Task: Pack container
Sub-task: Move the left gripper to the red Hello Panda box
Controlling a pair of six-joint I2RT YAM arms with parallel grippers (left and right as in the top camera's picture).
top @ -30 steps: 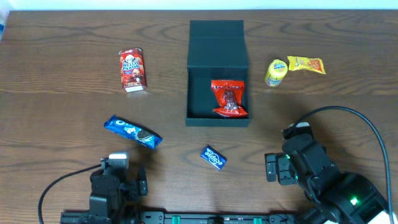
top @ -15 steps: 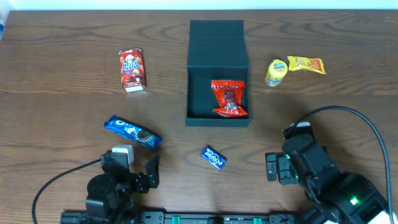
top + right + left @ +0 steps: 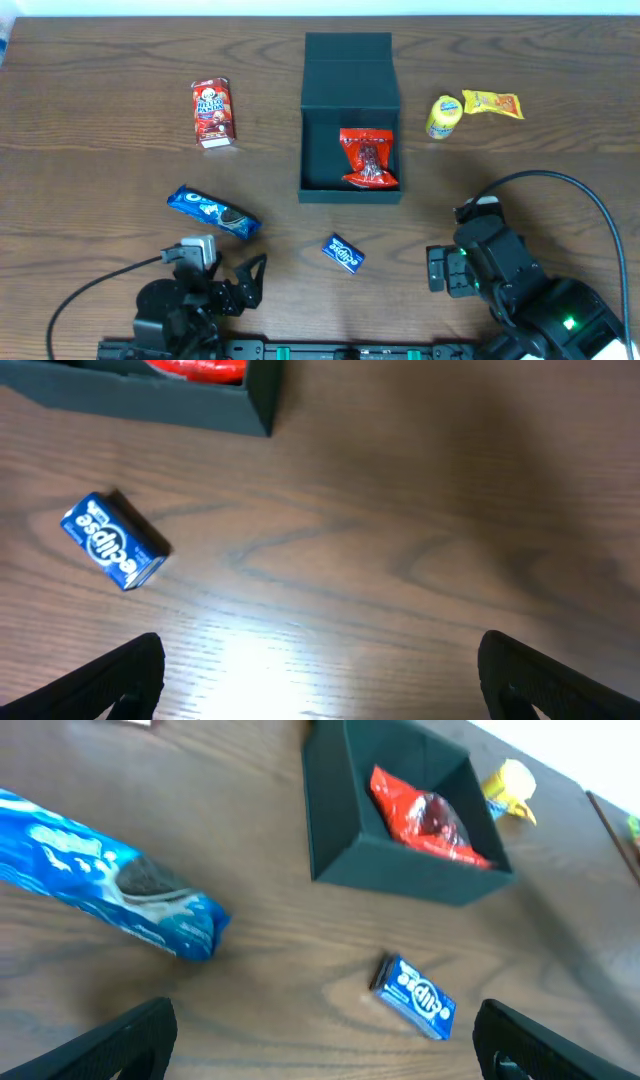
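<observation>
The container (image 3: 320,150) sat open at upper centre of the counter (image 3: 100,180), its lid flap back, with one red packet (image 3: 368,160) inside. By that, packing had barely begun. The Oreo pack (image 3: 213,212), gum box (image 3: 343,253), panda snack (image 3: 212,112), yellow snack (image 3: 444,116) and orange packet (image 3: 492,103) lay outside. The left pincer (image 3: 325,1025) and right pincer (image 3: 320,655), at the lower edge, were spread and empty.

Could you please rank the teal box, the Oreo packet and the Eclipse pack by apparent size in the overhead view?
Largest to smallest:
1. teal box
2. Oreo packet
3. Eclipse pack
No close calls.
</observation>
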